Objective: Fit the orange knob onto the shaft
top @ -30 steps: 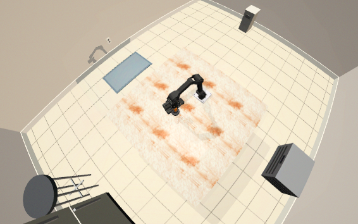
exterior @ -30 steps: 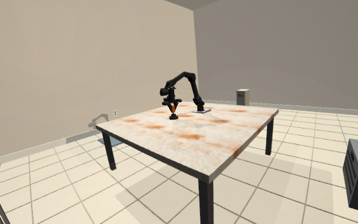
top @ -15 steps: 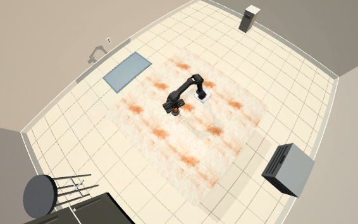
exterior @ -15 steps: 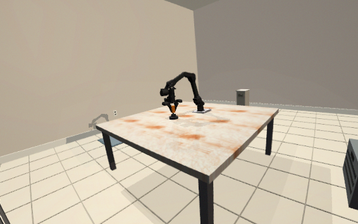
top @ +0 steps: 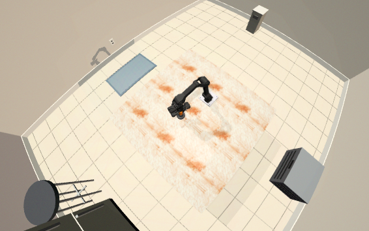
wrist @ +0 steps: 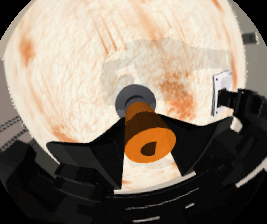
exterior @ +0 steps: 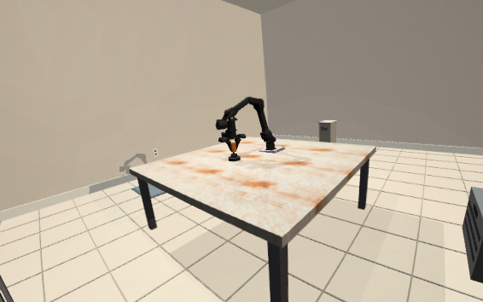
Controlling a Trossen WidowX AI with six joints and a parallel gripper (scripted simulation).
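The orange knob (top: 180, 113) (exterior: 234, 146) (wrist: 162, 138) is upright between the fingers of my gripper (exterior: 234, 148) (wrist: 140, 117), which is shut on it. In the wrist view its open top end faces the camera and shows a dark hole with a flat side. The dark round pedestal (top: 180, 117) (exterior: 234, 159) (wrist: 125, 93) stands on the table directly below the knob. A small dark gap shows between the knob's orange body and the pedestal in the exterior view. The shaft is hidden, so I cannot tell how far it is inside the knob.
The pedestal stands on the marbled table (top: 188, 140) (exterior: 247, 200) (wrist: 79, 65). The arm's white base plate (top: 210, 104) (exterior: 282, 148) (wrist: 225, 80) is to the right of the gripper, towards the back in the exterior view. A stool and cabinets stand on the floor, away from the arm.
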